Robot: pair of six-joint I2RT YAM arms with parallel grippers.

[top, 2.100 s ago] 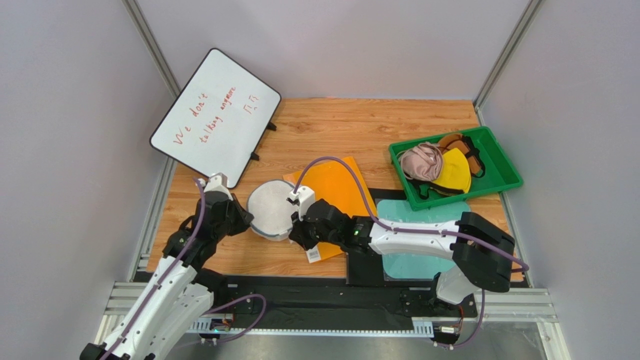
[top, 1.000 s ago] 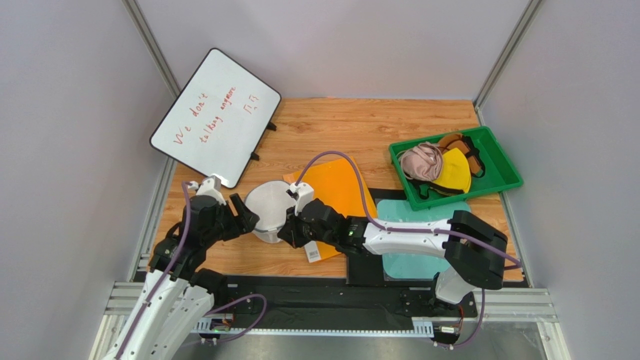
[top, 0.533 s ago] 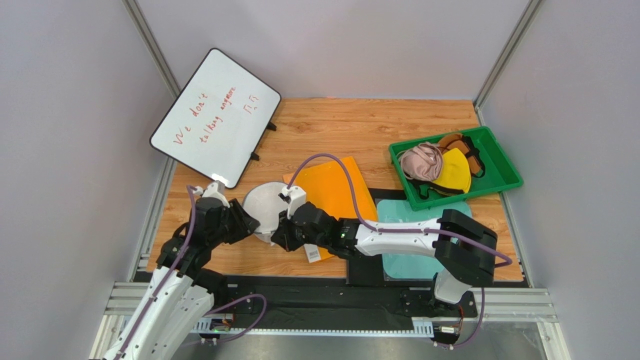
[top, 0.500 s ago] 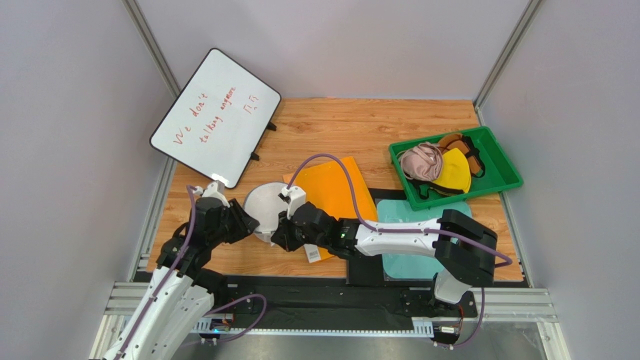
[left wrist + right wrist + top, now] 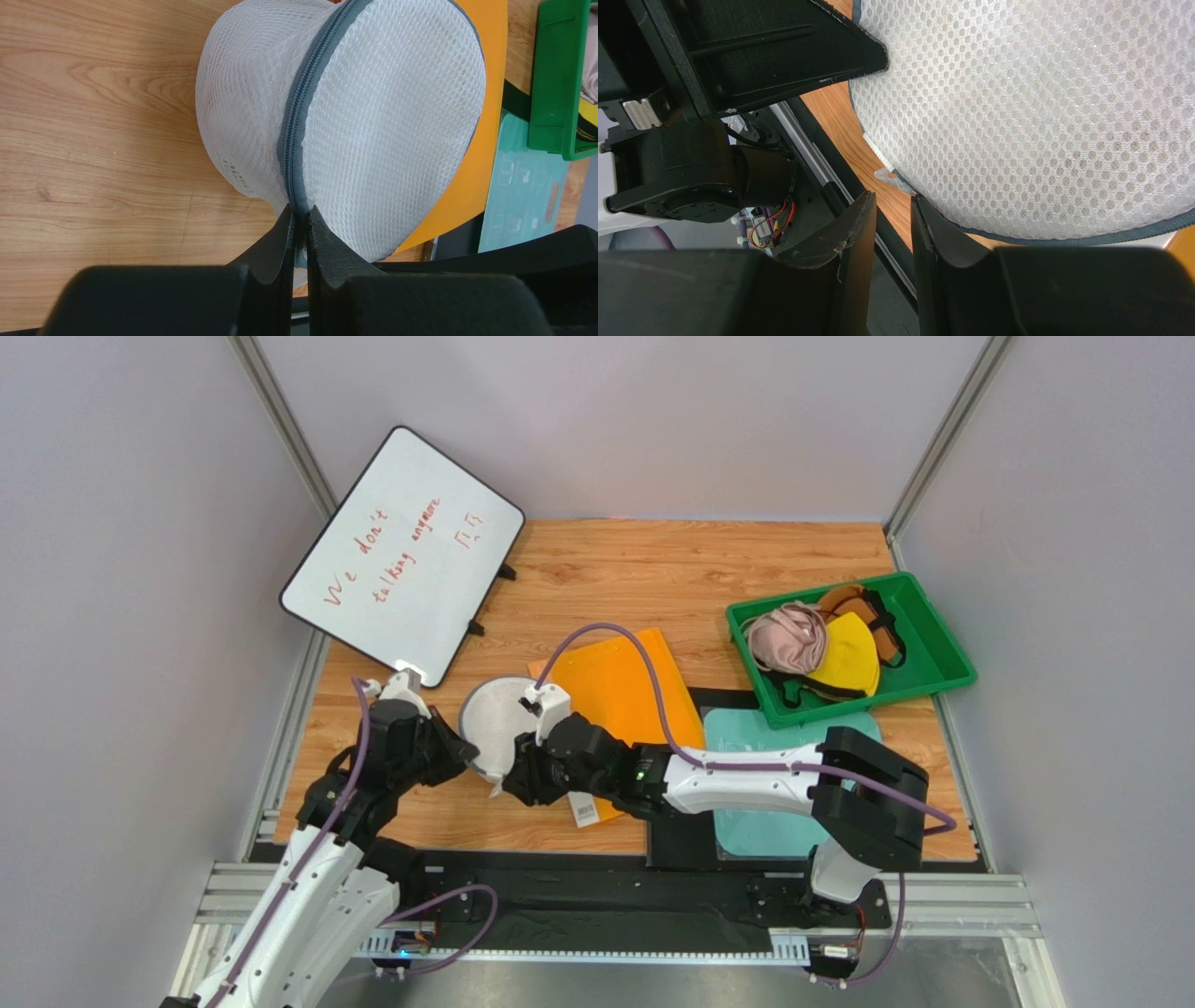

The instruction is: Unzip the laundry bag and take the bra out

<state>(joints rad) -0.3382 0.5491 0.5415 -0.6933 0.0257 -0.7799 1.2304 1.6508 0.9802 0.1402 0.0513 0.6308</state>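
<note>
Left wrist view: left fingers (image 5: pixel 277 241) pinch the laundry bag (image 5: pixel 393 119) by its zipper rim (image 5: pixel 298 140), near-left on the worktop (image 5: pixel 91 140).
Right fingers (image 5: pixel 854 231): narrowly apart, empty, beside the white tab (image 5: pixel 887 175).
Next: clamp the tab, then draw it along the rim.

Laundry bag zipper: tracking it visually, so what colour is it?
The zipper is grey, clearest in left wrist view.

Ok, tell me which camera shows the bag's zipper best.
Left wrist: the grey zipper runs across the laundry bag into the shut left claw. Top external shows only a thin dark rim; right wrist shows mesh with a dark edge sliver.
</note>
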